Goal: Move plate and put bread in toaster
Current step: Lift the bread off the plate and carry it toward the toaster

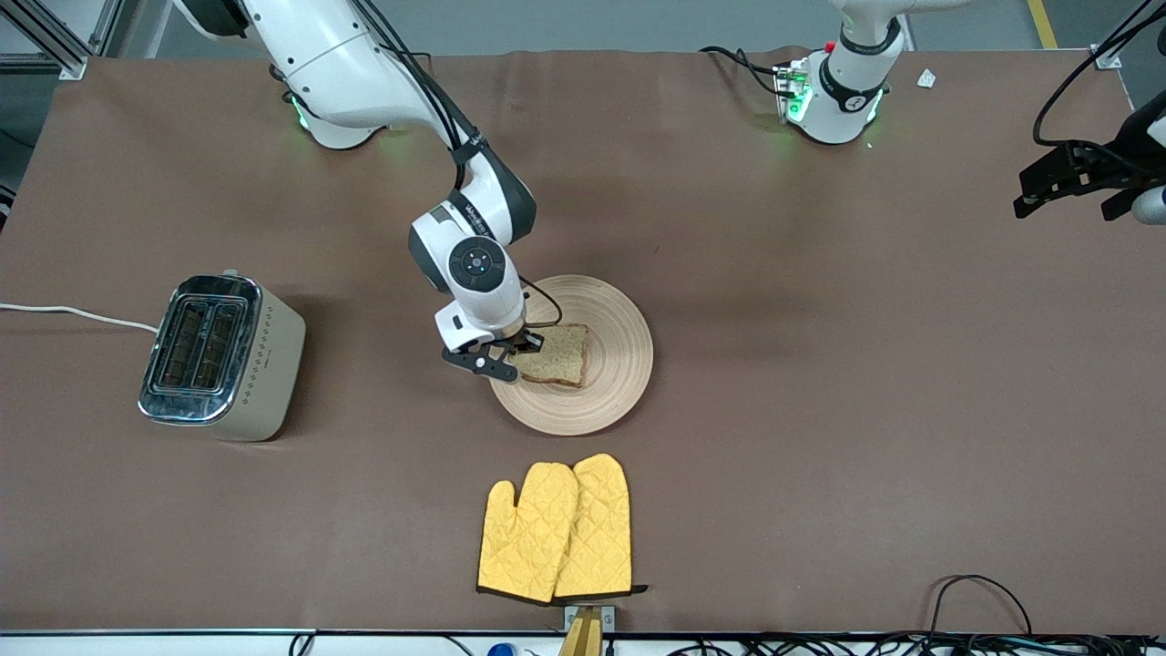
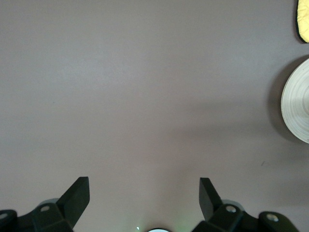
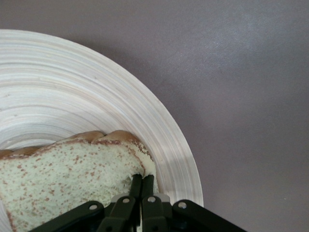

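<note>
The bread point(image 1: 557, 355) lies on the plate point(image 1: 619, 383) in the middle of the table. My right gripper point(image 1: 510, 355) is down at the plate's edge toward the right arm's end, shut on the edge of the bread. In the right wrist view the fingertips point(image 3: 143, 180) pinch the slice's crust point(image 3: 67, 179) over the plate point(image 3: 72, 96). The toaster point(image 1: 219, 360) stands at the right arm's end of the table, slots up and empty. My left gripper point(image 1: 1066, 187) is open and empty over bare table at the left arm's end, and it waits point(image 2: 144, 193).
A pair of yellow oven mitts point(image 1: 557, 533) lies nearer to the front camera than the plate. The toaster's white cord point(image 1: 73, 314) runs off the table's end. The left wrist view shows the plate's rim point(image 2: 297, 108) and a mitt corner point(image 2: 303, 21).
</note>
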Robot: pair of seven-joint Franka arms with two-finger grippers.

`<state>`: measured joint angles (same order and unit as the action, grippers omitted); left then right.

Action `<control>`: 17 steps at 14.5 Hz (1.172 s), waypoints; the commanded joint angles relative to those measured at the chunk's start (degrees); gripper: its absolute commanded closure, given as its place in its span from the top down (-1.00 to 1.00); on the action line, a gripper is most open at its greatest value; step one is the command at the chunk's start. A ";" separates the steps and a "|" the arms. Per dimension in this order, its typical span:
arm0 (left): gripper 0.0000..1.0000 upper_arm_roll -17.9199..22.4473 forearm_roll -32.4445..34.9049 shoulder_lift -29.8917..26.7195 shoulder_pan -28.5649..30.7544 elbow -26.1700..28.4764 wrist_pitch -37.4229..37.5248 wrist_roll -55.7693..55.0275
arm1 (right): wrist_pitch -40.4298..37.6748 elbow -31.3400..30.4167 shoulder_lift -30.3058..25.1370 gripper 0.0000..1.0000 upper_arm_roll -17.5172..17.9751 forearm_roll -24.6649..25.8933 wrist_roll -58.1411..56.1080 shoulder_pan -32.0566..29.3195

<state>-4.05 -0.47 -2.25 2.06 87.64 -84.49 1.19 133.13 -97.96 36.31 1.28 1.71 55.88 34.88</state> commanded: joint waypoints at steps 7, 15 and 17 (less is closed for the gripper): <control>1.00 0.10 1.35 -0.83 0.05 0.42 0.03 0.39 | -23.64 12.50 -4.76 -0.99 -0.14 1.02 2.74 -2.00; 1.00 0.36 1.26 -0.83 0.14 0.42 0.03 0.56 | -64.19 27.48 -5.02 -0.99 0.04 17.59 -6.05 -2.63; 1.00 0.36 1.35 -0.74 0.14 0.42 0.03 0.56 | -69.55 26.51 -4.41 -0.99 0.39 27.16 -6.40 -0.53</control>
<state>-3.71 -0.35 -2.25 2.17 87.65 -84.48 1.20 68.19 -71.89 30.50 1.09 21.08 50.26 32.21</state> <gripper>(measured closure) 0.000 0.969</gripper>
